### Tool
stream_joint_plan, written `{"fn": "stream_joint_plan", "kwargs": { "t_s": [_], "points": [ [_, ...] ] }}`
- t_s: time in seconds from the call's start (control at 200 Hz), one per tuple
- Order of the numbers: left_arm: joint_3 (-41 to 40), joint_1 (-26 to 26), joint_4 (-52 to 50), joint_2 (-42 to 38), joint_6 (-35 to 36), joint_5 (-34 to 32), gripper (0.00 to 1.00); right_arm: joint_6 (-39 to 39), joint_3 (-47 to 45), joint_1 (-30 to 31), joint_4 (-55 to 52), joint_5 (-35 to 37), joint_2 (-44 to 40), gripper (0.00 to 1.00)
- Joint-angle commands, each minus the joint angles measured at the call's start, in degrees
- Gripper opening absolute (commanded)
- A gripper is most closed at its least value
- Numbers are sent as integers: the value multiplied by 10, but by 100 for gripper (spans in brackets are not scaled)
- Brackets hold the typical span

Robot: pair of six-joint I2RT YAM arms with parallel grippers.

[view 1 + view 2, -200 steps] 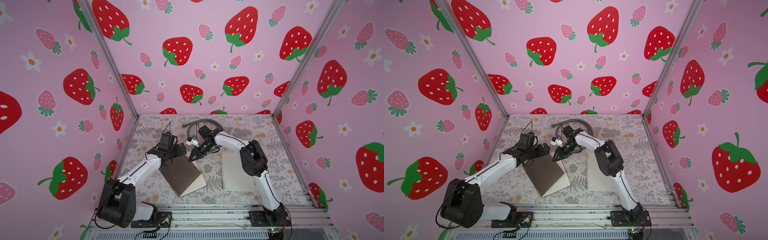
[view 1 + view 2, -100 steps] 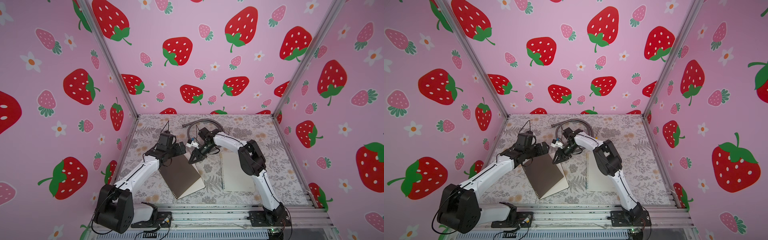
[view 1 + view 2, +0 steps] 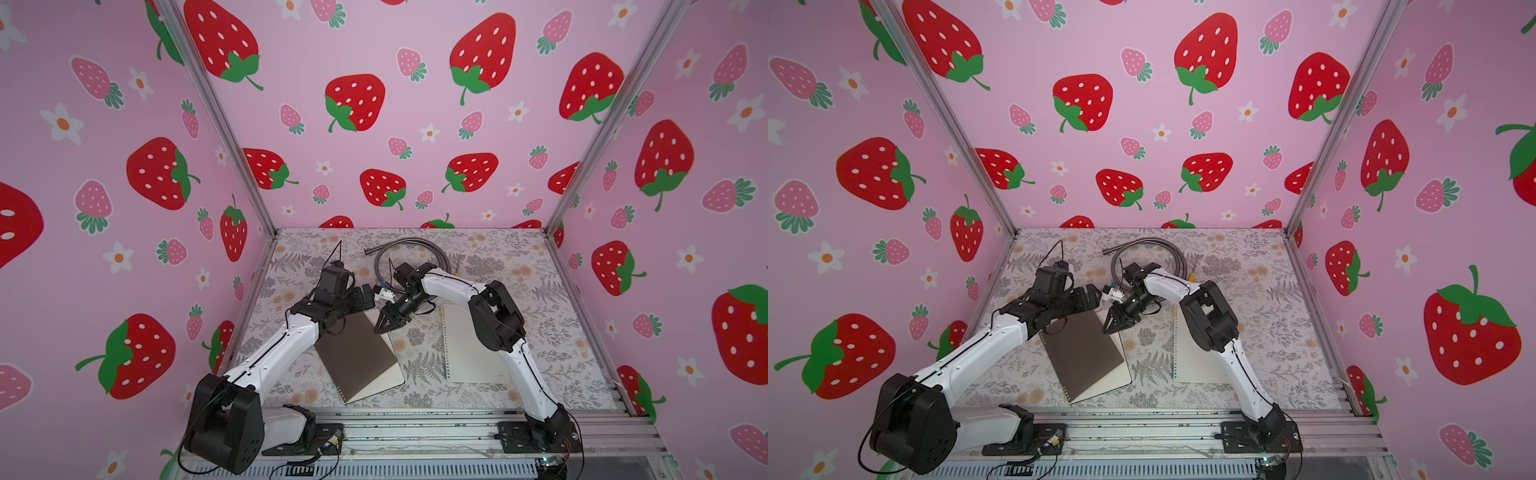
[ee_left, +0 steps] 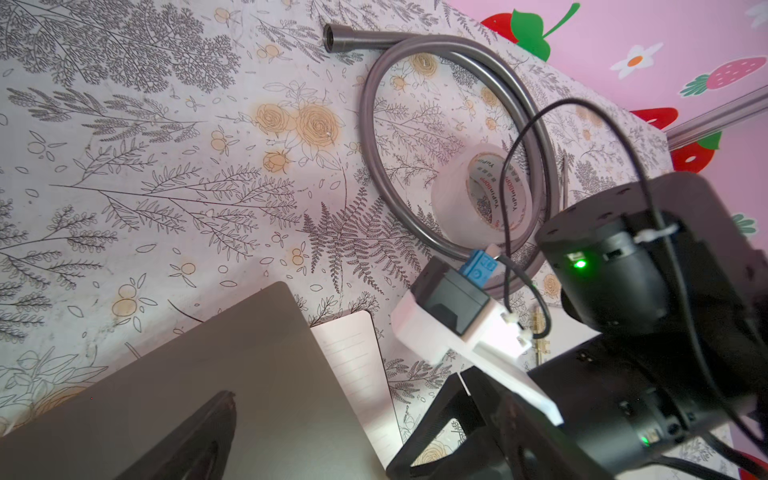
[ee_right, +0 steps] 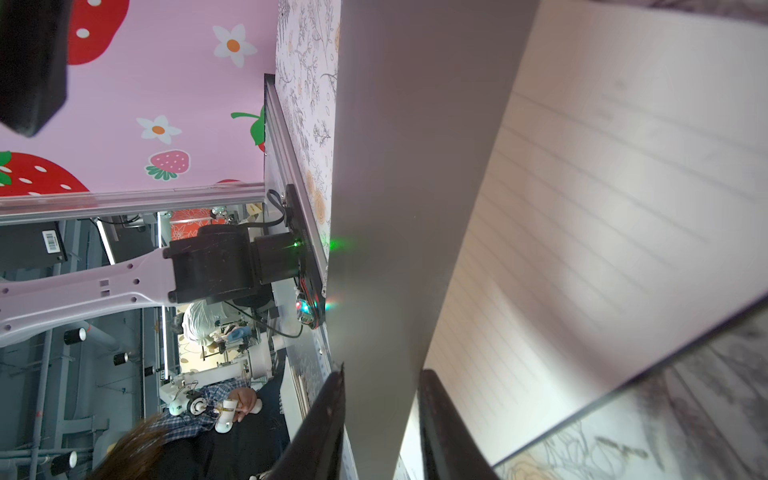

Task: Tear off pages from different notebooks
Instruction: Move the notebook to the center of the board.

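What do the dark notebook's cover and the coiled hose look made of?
The dark cover: likely matte plastic or coated card, smooth brown-grey with a soft sheen. The coiled hose: grey metal or metal-look plastic, satin shine, collared end; cannot tell which.

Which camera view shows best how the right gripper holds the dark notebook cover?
The right wrist view: the dark cover runs between both fingers, lifted off the lined page. Both top views show only the right gripper at the cover's right edge; the left wrist view shows the cover, not the grip.
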Motion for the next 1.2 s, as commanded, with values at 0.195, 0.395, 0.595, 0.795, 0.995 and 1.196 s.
{"fn": "stream_joint_plan", "kwargs": {
  "t_s": [0.195, 0.395, 0.595, 0.795, 0.995, 1.196],
  "points": [
    [-18, -2, -4, -26, 1, -27, 100, -17, 50, 4, -7, -59, 15, 36],
    [-31, -2, -8, -43, 0, -33, 100, -24, 62, 4, -9, -88, 29, 37],
    [-28, -2, -11, -46, 0, -34, 98, -30, 111, 11, -34, -93, 61, 36],
    [-37, -2, -6, -57, -6, -34, 95, -29, 122, 14, -41, -86, 77, 35],
    [-52, -2, -7, -74, -9, -44, 92, -42, 113, 16, -59, -56, 78, 35],
    [-68, -2, -40, -94, -21, -89, 91, -54, 79, 16, -69, -12, 66, 34]
  ]
}}
